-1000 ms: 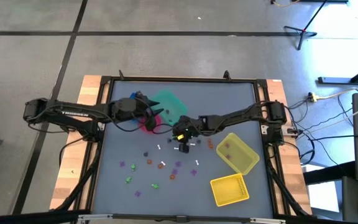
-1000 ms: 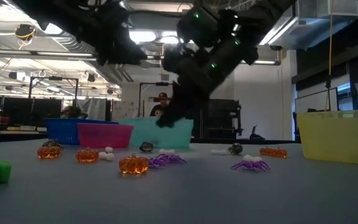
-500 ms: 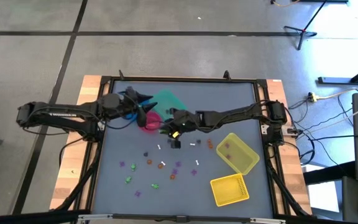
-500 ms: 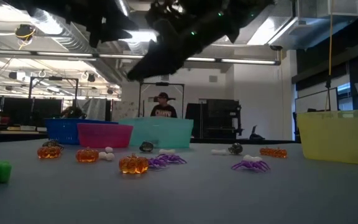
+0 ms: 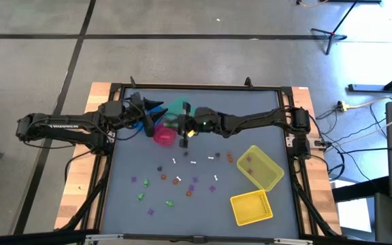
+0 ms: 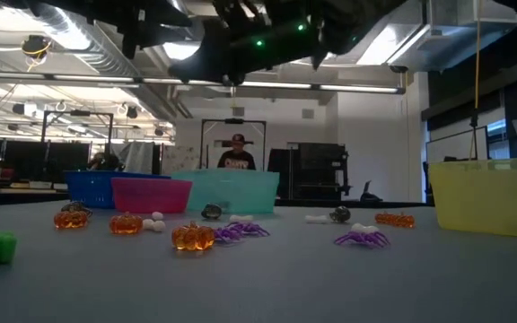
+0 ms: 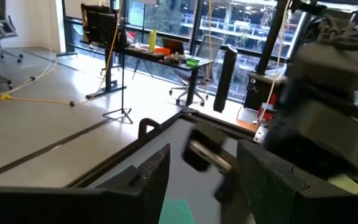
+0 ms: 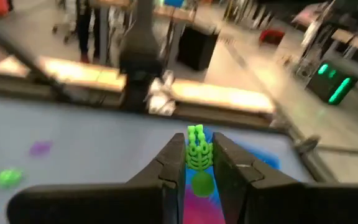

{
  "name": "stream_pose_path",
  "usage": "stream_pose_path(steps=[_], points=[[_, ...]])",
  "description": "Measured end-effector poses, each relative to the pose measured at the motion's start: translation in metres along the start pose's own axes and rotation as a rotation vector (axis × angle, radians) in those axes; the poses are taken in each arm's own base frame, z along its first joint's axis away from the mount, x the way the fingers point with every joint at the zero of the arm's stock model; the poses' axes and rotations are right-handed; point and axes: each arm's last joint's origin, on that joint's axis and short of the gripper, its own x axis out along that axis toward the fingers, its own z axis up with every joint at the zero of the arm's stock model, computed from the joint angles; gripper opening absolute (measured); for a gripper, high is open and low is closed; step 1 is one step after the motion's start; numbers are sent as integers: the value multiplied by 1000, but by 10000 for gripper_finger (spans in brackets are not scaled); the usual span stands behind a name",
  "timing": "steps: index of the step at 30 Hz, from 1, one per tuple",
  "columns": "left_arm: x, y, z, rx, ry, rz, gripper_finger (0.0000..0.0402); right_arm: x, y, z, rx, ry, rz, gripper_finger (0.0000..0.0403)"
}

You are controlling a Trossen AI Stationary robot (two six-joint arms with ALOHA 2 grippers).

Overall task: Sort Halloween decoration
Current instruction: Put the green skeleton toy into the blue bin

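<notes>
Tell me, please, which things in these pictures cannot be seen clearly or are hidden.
- Teal bin: in the high view the right arm covers much of it, so its contents are hidden.
- Green trinket between the right gripper fingers: motion blur in the right wrist view hides only the details behind it, not its shape.
- Blue bin, pink bin: the low view shows only the walls; the contents are hidden.
- Left gripper: open, holding nothing visible.

Tiny plastic trinkets (image 5: pixel 175 180), purple, orange, green and white, lie scattered on the grey tabletop (image 5: pixel 264 109). A ribbed green trinket (image 8: pixel 196 149) stands pinched upright between the right gripper's (image 8: pixel 197 163) jaws, above the bins.
</notes>
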Motion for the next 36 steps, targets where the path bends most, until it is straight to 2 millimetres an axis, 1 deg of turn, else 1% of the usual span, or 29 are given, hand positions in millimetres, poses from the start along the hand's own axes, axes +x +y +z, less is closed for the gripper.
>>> stream_pose_path(steps=[3, 8, 12, 16, 19, 23, 27, 36], points=[[-1, 0, 0, 0, -2, 1, 170, 4, -13, -7, 22, -27, -31, 62], [-2, 0, 2, -4, -12, 0, 170, 18, -33, -26, 44, -104, -95, 62], [-2, 0, 2, -6, -16, -1, 170, 39, -45, -36, 67, -162, -130, 62], [-2, 0, 2, -6, -17, -1, 170, 62, -57, -38, 91, -182, -132, 62], [-2, 0, 3, -8, -23, -2, 170, 78, -61, -42, 95, -153, -132, 62], [-2, 0, 3, -8, -23, -2, 170, 93, -66, -44, 94, -126, -132, 62], [-2, 0, 3, -10, -28, -3, 170, 99, -66, -47, 93, -103, -131, 62], [-2, 0, 3, -10, -28, -3, 170, 99, -66, -50, 94, -84, -133, 64]])
